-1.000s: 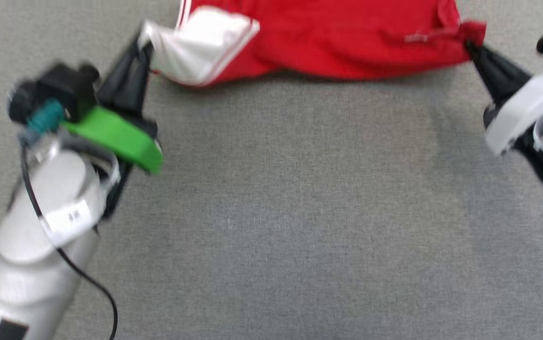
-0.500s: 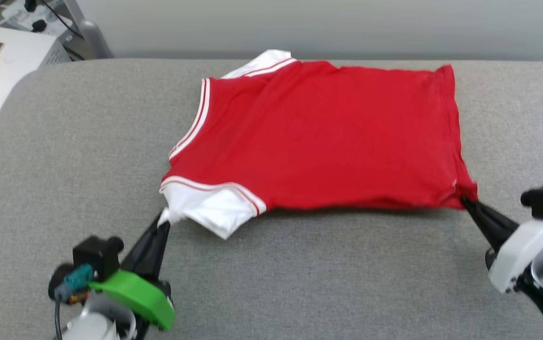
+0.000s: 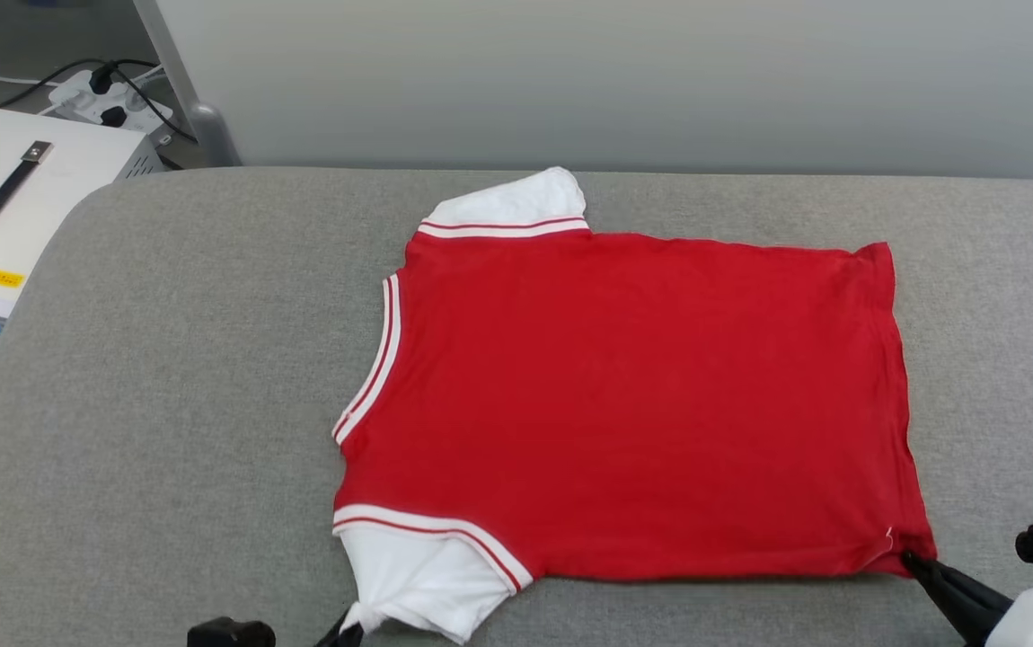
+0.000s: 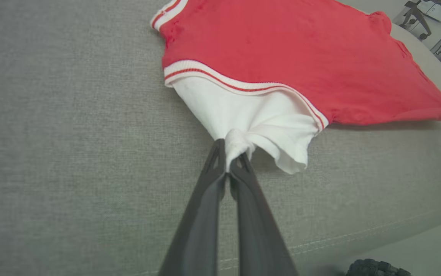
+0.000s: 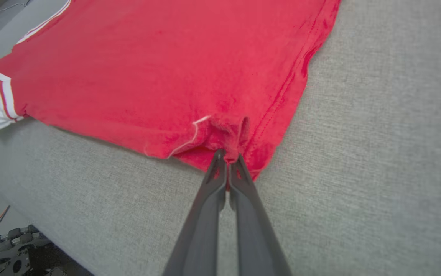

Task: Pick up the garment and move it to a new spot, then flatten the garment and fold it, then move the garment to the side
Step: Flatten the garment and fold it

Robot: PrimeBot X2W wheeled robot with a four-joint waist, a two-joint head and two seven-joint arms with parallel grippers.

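The red garment lies spread flat on the grey padded table, collar toward the left, one white sleeve at the far edge and one at the near edge. My left gripper is shut on the tip of the near white sleeve, and its fingertips peek in at the head view's bottom edge. My right gripper is shut on the near hem corner of the garment, seen at the lower right of the head view.
A white box with a handle stands on the floor beyond the table's left end, with cables and a power strip behind it. A pale wall runs past the table's far edge. A wheeled base sits below the table's near edge.
The head camera has tilted up, so the table's far edge and far wall have come into the picture. The garment lies spread flat as before, both grippers still gripping it.
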